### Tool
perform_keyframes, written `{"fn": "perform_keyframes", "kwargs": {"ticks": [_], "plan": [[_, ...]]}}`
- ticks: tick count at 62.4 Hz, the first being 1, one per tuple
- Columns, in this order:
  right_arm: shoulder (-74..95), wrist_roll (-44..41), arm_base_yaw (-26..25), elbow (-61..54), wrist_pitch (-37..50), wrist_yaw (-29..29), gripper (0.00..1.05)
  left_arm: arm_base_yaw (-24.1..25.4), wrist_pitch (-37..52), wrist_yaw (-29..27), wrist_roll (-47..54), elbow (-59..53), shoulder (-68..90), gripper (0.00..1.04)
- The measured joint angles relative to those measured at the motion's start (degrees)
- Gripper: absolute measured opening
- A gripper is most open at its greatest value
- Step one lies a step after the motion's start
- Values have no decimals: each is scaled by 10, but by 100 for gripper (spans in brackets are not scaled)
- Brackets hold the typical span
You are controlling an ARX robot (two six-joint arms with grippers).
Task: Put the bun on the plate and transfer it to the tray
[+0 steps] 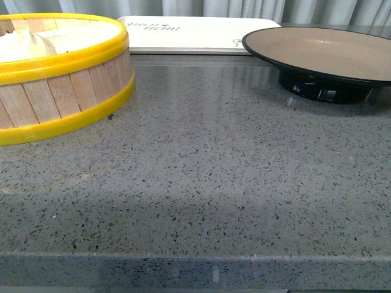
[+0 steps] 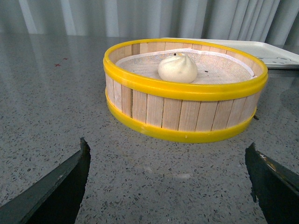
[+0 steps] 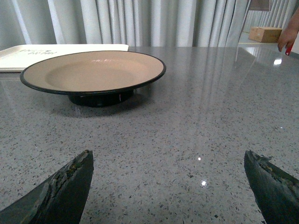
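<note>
The white pleated bun (image 2: pixel 177 68) lies inside a yellow-rimmed wooden steamer basket (image 2: pixel 187 107); in the front view it (image 1: pixel 24 44) shows at the far left in the basket (image 1: pixel 61 91). The tan plate with black rim (image 1: pixel 324 52) stands at the back right, and also shows in the right wrist view (image 3: pixel 93 72). The cream-white tray (image 1: pixel 195 33) lies at the back middle. My left gripper (image 2: pixel 167 161) is open and empty, low over the counter in front of the basket. My right gripper (image 3: pixel 168 170) is open and empty, in front of the plate. Neither gripper shows in the front view.
The grey speckled counter (image 1: pixel 208 183) runs to a front edge near the bottom of the front view. Grey curtains hang behind. A cardboard box (image 3: pixel 265 33) and a person's hand (image 3: pixel 289 35) show far off in the right wrist view.
</note>
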Motion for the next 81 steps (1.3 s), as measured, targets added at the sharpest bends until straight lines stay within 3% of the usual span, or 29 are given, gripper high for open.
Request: {"fn": "perform_keyframes", "kwargs": {"ticks": [53, 58, 63, 73, 81], "plan": [[0, 0, 0, 0, 0, 0, 96, 5, -17, 15, -4, 5, 12, 98], [0, 0, 0, 0, 0, 0, 96, 10, -201, 102, -29, 89, 124, 98], [0, 0, 0, 0, 0, 0, 96, 9, -301, 123, -43, 186, 218, 98], [0, 0, 0, 0, 0, 0, 96, 24, -275, 131, -68, 285, 307, 98], [0, 0, 0, 0, 0, 0, 96, 1, -224, 99, -74, 352, 365, 98]]}}
